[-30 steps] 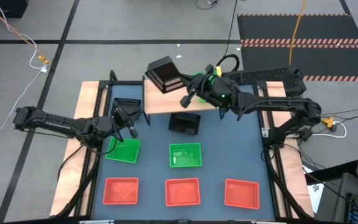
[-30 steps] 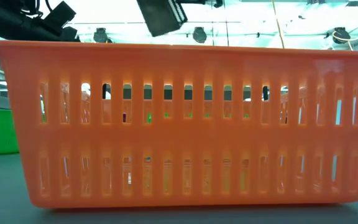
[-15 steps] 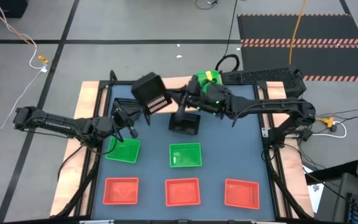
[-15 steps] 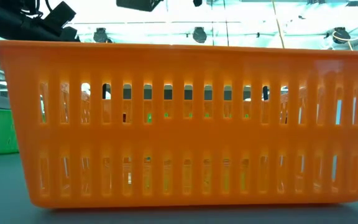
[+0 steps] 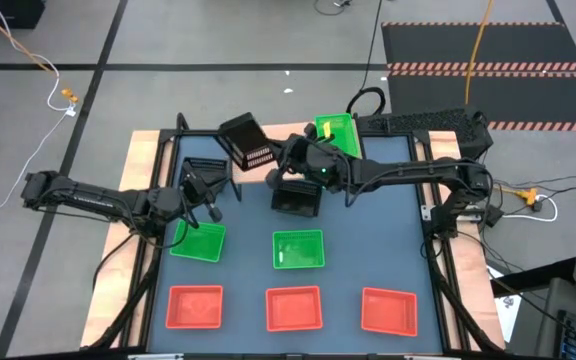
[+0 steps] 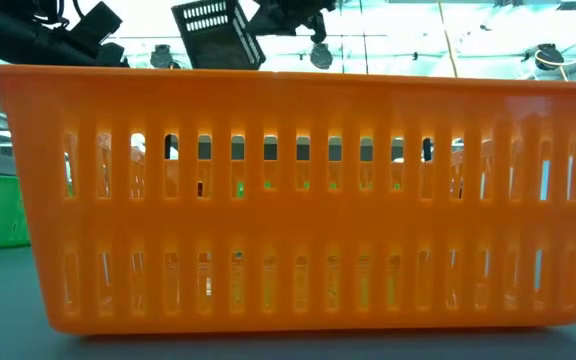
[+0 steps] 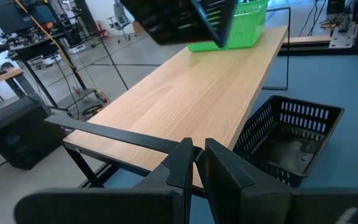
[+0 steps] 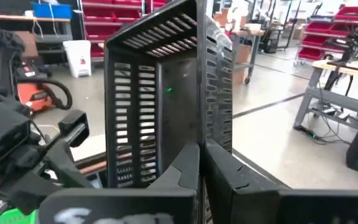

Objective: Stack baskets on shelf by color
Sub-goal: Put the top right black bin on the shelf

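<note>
1. The left claw (image 5: pixel 211 203) waits clenched and empty by the counter's (image 5: pixel 368 250) left side, near a small green plastic basket (image 5: pixel 199 241).
2. The light wooden shelf (image 5: pixel 268 158): over its left end hangs a black slatted plastic basket (image 5: pixel 247 146), carried slightly leftward within the last second and tipped on its side.
3. The right claw (image 5: pixel 274 172) is grasping that basket's rim; a green basket (image 5: pixel 335 133) already stands at the shelf's right end. Judged: the black one is bound for the left end, not yet set down.

Bright even overhead light, soft shadows, sharp
</note>
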